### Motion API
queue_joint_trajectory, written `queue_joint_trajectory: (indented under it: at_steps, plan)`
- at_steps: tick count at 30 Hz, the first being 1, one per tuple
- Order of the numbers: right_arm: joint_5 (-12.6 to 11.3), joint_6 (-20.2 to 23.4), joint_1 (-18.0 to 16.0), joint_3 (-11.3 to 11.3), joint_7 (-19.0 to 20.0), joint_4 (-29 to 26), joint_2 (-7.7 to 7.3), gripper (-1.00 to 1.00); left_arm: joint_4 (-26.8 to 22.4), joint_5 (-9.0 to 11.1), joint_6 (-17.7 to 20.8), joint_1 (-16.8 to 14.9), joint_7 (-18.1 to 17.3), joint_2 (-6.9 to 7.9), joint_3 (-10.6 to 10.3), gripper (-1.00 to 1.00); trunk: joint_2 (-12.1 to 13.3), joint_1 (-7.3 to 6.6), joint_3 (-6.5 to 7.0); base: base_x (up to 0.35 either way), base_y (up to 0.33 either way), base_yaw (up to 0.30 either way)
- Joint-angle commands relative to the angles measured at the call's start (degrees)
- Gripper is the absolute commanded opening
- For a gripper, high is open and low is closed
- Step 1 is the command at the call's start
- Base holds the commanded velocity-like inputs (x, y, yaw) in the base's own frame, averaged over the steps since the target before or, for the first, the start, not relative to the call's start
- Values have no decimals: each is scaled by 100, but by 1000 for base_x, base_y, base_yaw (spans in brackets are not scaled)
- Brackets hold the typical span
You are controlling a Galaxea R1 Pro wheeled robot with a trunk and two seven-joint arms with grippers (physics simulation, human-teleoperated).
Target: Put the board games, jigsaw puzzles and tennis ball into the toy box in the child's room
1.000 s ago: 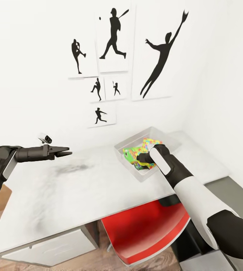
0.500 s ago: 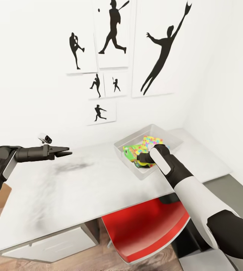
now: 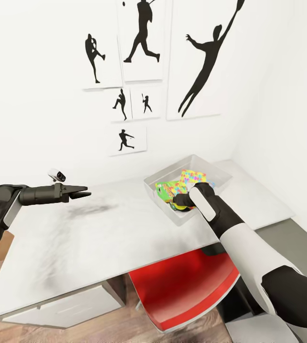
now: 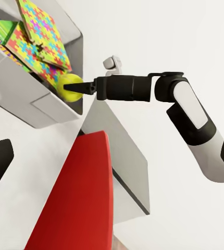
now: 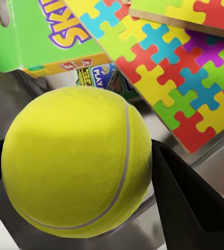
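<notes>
Head view: the right end effector [image 3: 178, 202] reaches over the near wall of the toy box [image 3: 172, 217], which stands on the white counter [image 3: 101, 238] toward its right end. It grips the tennis ball [image 3: 177, 205], of which just a sliver of yellow-green shows past the wrist. Inside the box lie a green board game [image 3: 164, 189] and a jigsaw puzzle [image 3: 191, 178]. The left end effector [image 3: 84, 193] hangs well apart over the counter's left part, holding nothing, its fingers wide open. A red chair [image 3: 186, 286] sits under the counter.

Left wrist view: this side-on look shows what the head view hides, the ball [image 4: 69, 86] pinched at the tip of the right end effector [image 4: 87, 87], level with the box rim [image 4: 49, 104]. 2 puzzles [image 4: 39, 36] lie overlapped in the box.

Right wrist view: the ball [image 5: 78, 161] sits between 2 dark fingers [image 5: 182, 203], held across its widest part. Beneath it lie the green game box [image 5: 44, 36], another printed box under that one, and puzzle pieces [image 5: 164, 67].

The ball is probably light, fuzzy enough not to slip, and slightly springy; a grip across the middle suits it. Released from height it would likely bounce or roll off the tilted flat toys, so a low release seems wise.
</notes>
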Motion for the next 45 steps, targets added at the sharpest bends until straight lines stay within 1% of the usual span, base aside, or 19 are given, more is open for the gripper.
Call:
queue_joint_trajectory:
  at_steps: [1, 8, 37, 38, 45]
  plan:
    - [-74, -2, -8, 15, -69, -4, -2, -100, 2, 19, 60, -9, -21, 7, -22, 100, -12, 3, -20, 0, 0, 0]
    - [-73, -2, -7, 15, -69, -4, -8, -100, 2, 15, 60, -7, -21, 7, -22, 100, -12, 3, -60, 0, 0, 0]
    - [-73, -6, -7, 15, -69, -5, -11, -100, 2, 14, 60, -8, -21, 7, -22, 100, -12, 3, -63, 0, 0, 0]
    - [-73, -6, -8, 15, -69, -4, -9, 100, 2, 14, 59, -7, -21, 7, -22, 100, -12, 3, -63, 0, 0, 0]
    - [-68, -8, -7, 18, -69, -7, 6, 100, 2, 18, 60, -7, -21, 7, -22, 100, -12, 3, -63, 0, 0, 0]
